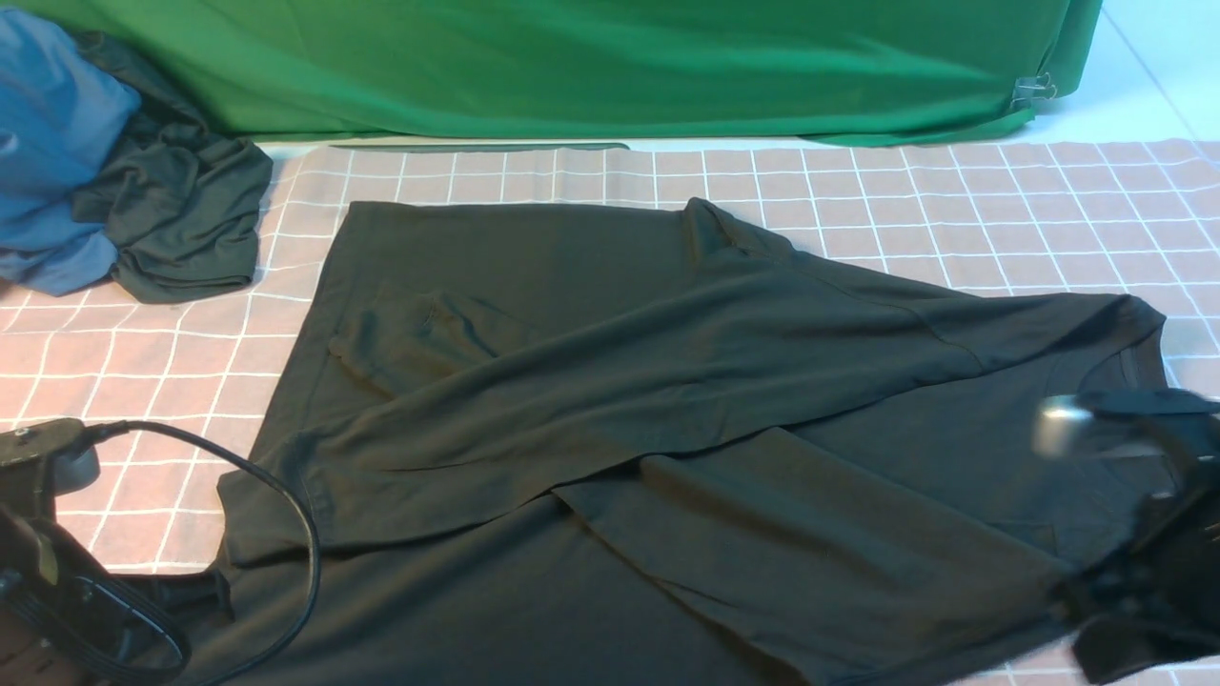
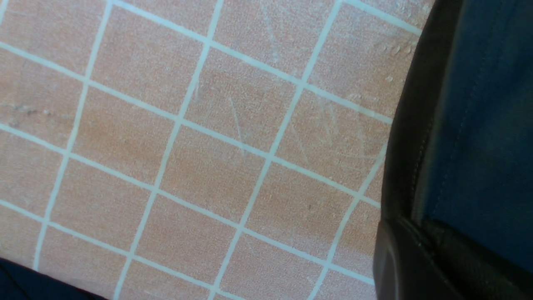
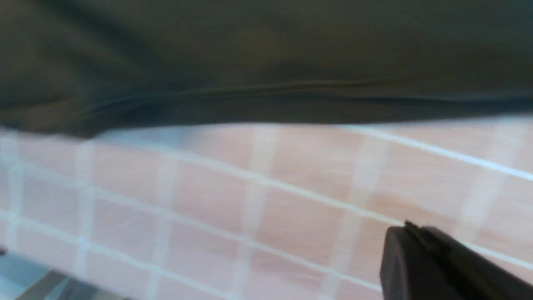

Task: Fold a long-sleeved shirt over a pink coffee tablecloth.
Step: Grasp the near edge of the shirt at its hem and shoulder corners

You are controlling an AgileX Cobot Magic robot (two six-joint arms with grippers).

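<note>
long-sleeved shirt (image 1: 667,381) on pink coffee tablecloth (image 1: 953,210), bare cloth past far edge, left fingers (image 2: 393,266) together, right fingers (image 3: 420,262) together beside shirt

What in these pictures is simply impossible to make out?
- Right claw: the right wrist view's corner cuts off all but its tip, and the front view smears it with blur.
- Shirt, front view: the sleeves folded across its body hide any print, and the bottom edge cuts off its near part.
- Blue cloth, front view: cut off by the left edge.
- Tablecloth, right wrist view: the grid is blurred.
</note>
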